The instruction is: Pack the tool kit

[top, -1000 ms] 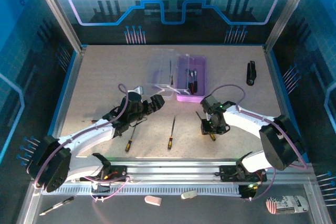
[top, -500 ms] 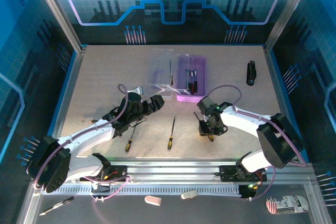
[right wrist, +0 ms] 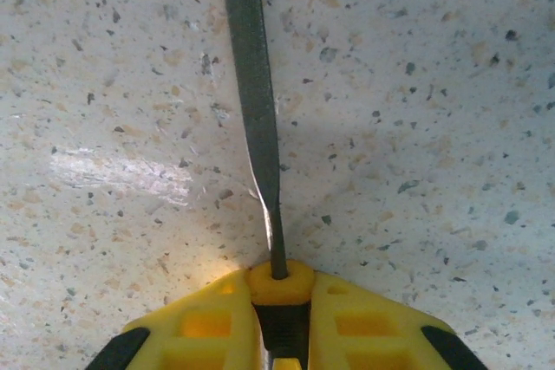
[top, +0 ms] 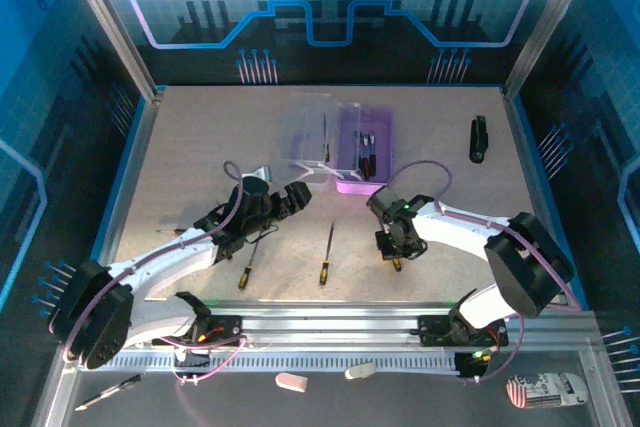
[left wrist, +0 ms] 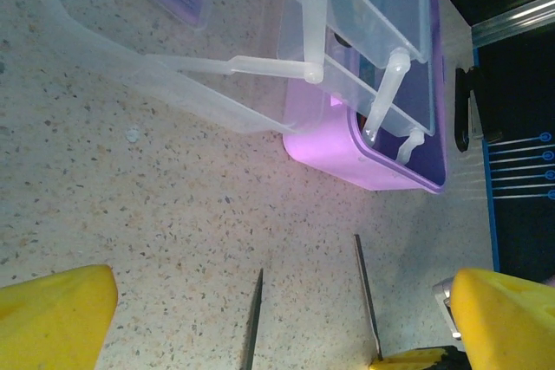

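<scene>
The tool kit case stands open at the back middle, its purple base (top: 367, 147) holding several screwdrivers and its clear lid (top: 312, 132) folded out to the left. My right gripper (right wrist: 279, 301) is shut on the black-yellow handle of a screwdriver (right wrist: 256, 101) that lies on the table, shaft pointing away. From above, that gripper (top: 393, 247) sits in front of the case. My left gripper (top: 298, 193) is open, its yellow fingers (left wrist: 52, 314) wide apart above bare table. Two more screwdrivers (top: 248, 262) (top: 326, 255) lie near the front.
A black oblong object (top: 479, 139) lies at the back right. On the front ledge below the rail are a pen (top: 105, 392), two small erasers (top: 292, 381) and a printed packet (top: 545, 387). Blue walls close the table on three sides.
My right gripper has shifted a little left and its jaws have closed on the handle. The left arm has stayed still.
</scene>
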`<state>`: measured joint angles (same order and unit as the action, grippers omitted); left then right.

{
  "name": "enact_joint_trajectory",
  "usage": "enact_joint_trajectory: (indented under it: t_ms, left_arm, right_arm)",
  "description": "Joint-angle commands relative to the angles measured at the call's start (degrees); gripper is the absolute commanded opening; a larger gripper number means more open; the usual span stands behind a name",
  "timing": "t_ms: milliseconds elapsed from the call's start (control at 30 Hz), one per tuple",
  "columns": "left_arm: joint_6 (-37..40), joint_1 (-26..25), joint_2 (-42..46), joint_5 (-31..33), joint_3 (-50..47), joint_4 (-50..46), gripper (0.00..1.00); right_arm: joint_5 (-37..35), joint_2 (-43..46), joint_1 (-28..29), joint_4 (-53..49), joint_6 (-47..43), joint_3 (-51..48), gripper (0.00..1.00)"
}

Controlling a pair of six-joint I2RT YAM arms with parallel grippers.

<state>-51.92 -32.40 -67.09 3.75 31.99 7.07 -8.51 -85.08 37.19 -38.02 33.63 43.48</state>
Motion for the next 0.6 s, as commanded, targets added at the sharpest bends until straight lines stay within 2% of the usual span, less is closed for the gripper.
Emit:
enact_joint_trajectory:
  t_ms: [0, 367, 567]
  left_arm:
    - [2.19, 0.2, 2.53, 2.37, -0.01, -1.83, 0.99]
    - [3.14, 0.27, 6.24, 6.48, -0.7, -4.22, 0.99]
    - [0.72, 0.88, 7.7, 13.64, -0.27, -10.4, 0.99]
  right_arm:
    - [-1.21, 2.15, 0.52, 1.21, 0.17, 1.14, 0.16]
    - [1.52, 9.66, 0.6, -0.95, -0.03, 3.78, 0.15]
    - [0.28, 10.0, 0.35, -2.96, -1.92, 8.87, 0.16]
